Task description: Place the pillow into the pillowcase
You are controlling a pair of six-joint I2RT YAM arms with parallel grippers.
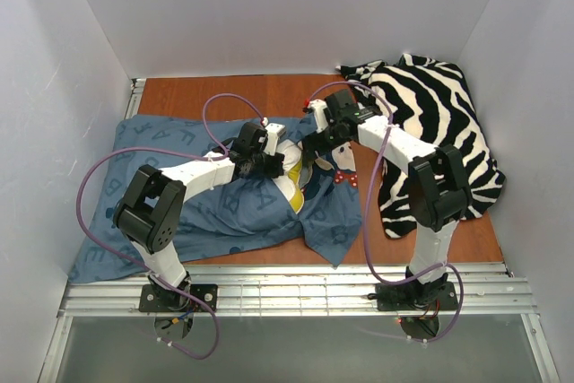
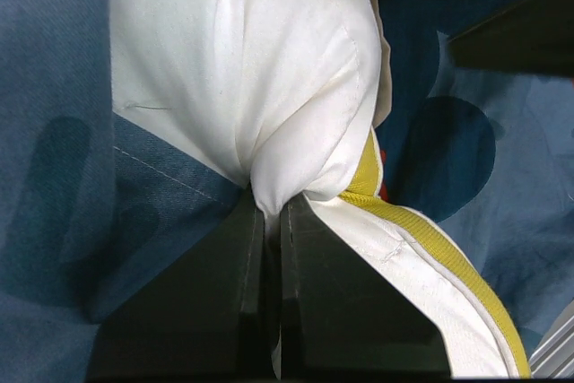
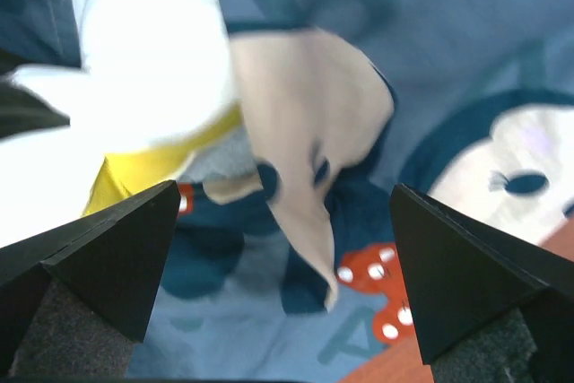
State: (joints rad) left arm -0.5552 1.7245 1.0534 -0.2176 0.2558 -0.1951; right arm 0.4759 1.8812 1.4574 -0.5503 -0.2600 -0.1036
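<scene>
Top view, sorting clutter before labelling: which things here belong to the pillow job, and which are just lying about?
Part of the job:
- pillow, pinched by the shut left hand
- pillowcase, blue, spread under both arms
- right hand, open over the case

Lying about:
- zebra-striped cloth, at the right

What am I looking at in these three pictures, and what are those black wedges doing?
Two robot arms are bolted at the near edge of a table. The wide picture comes from a camera above and behind them; the two close-ups come from cameras on their wrists, so the black wedges are each arm's own jaws. On the table lie a blue pillowcase printed with cartoon mice, a white pillow with a yellow edge poking out of its opening, and a zebra-striped cloth off to the right. The left gripper is shut, pinching a fold of the pillow. The right gripper hangs open over the pillowcase, holding nothing.
</scene>
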